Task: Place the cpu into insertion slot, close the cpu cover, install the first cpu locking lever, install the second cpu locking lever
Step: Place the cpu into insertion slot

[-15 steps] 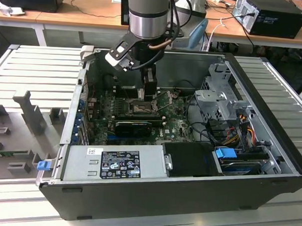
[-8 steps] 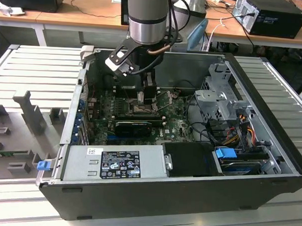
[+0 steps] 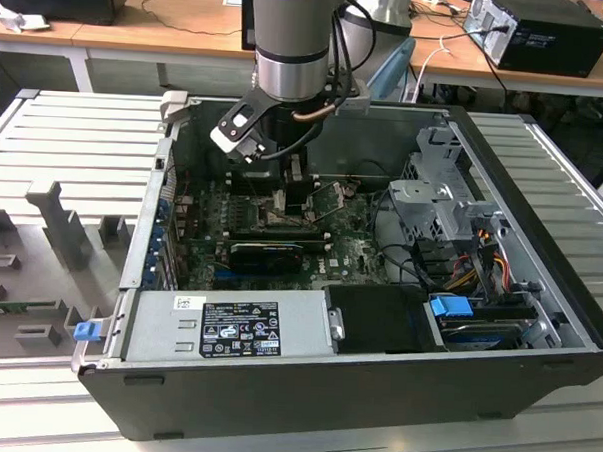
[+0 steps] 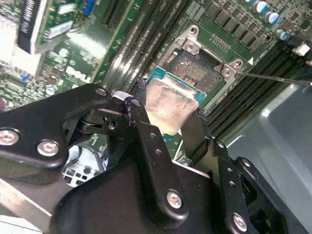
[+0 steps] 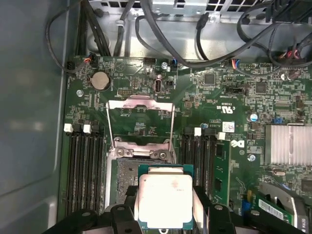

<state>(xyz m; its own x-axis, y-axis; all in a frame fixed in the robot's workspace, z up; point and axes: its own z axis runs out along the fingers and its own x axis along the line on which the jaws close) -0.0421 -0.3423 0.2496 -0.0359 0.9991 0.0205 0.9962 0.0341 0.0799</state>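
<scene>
My gripper [image 4: 168,116] is shut on the cpu [image 4: 170,100], a silvery-tan square chip with a green edge, held by two opposite sides between black fingers [image 4: 146,131]. In the first wrist view the cpu [image 5: 163,200] hangs just above and partly over the insertion slot [image 5: 124,175], a dark square socket with a metal rim. Beyond the slot, the cpu cover [image 5: 139,103] is swung open, with thin wire levers [image 5: 107,124] lifted along its sides. In the exterior view the gripper [image 3: 291,191] reaches down into the open computer case over the green board [image 3: 355,253].
Long black memory slots [image 5: 83,165] flank the socket on both sides. A black card [image 3: 265,254], a grey power supply [image 3: 232,328] and a metal drive cage [image 3: 447,207] crowd the case. Cables [image 5: 195,53] run along the board's edge, near a finned heat sink [image 5: 290,144].
</scene>
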